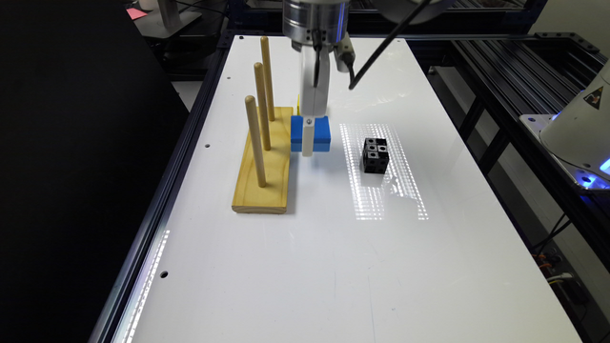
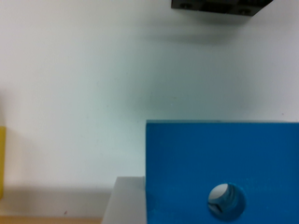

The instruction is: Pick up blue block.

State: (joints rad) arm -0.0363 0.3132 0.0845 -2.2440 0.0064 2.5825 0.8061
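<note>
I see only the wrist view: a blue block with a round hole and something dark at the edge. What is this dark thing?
Observer: A black cube with holes, standing on the white table apart from the blue block, to the exterior view's right of it.
Operator: What is on the block's other side?
Observer: A wooden base with three upright pegs, close on the exterior view's left.
Operator: Where is the pincer?
Observer: It hangs from above, its white part crossing the block's front face.
</note>
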